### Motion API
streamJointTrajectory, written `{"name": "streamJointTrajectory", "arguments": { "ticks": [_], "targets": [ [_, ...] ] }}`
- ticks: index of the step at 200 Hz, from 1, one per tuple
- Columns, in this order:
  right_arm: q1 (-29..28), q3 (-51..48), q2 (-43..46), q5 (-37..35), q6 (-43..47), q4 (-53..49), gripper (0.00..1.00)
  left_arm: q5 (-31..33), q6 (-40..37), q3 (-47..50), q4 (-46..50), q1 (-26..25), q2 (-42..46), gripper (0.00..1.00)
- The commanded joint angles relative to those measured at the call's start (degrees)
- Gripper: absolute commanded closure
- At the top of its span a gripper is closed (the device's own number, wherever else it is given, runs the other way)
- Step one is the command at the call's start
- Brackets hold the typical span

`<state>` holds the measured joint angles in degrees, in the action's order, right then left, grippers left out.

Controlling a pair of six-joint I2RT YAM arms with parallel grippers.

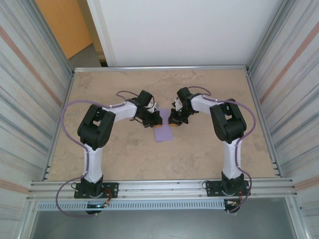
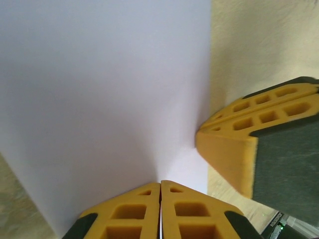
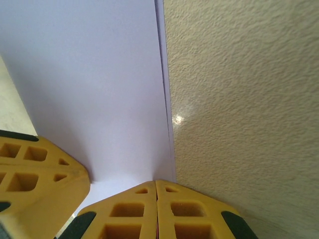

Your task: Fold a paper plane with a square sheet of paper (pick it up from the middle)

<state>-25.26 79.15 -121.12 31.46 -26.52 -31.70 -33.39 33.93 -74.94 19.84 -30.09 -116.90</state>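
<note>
Right gripper (image 3: pixel 157 186) has its yellow fingers pressed tight together, tips sitting right at the near edge of the lilac square sheet of paper (image 3: pixel 89 79). The left gripper (image 3: pixel 70 172) pokes in from the lower left, over the same sheet. Speckled beige table (image 3: pixel 244 99) on the right, with a tiny light glint beside the paper's edge.

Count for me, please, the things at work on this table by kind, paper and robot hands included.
Lilac paper sheet: 1
Robot hands, both shut, yellow fingers: 2 (left hand, right hand)
Total: 3
</note>
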Motion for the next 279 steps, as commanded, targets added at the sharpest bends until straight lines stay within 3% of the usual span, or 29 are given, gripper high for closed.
{"name": "streamJointTrajectory", "arguments": {
  "ticks": [1, 110, 156, 195, 247, 279],
  "targets": [
    [-2.4, -5.5, -8.8, -12.4, -1.6, -5.4, 0.92, 0.4, -2.4, 1.3, 1.8, 0.4, -0.6, 0.91],
    [-2.1, -7.2, -9.7, -14.1, -1.9, -5.1, 0.92, 2.0, -5.5, 5.9, 2.1, 4.4, 1.0, 0.91],
    [-2.0, -7.1, -9.6, -14.0, -1.9, -5.1, 0.92, 2.7, -6.2, 11.0, 1.4, 8.2, 7.1, 0.92],
    [-2.1, -7.2, -9.6, -13.9, -1.9, -5.0, 0.92, -1.1, -3.9, 13.2, -6.8, 6.3, 14.0, 0.92],
    [-2.1, -7.5, -9.9, -13.6, -2.0, -4.4, 0.92, -6.4, 3.9, 8.0, -15.7, 2.4, 5.4, 0.90],
    [-2.1, -8.0, -9.9, -13.9, -1.9, -4.2, 0.92, -5.7, 5.7, 6.5, -17.1, 2.0, 2.0, 0.91]
  ]
}}
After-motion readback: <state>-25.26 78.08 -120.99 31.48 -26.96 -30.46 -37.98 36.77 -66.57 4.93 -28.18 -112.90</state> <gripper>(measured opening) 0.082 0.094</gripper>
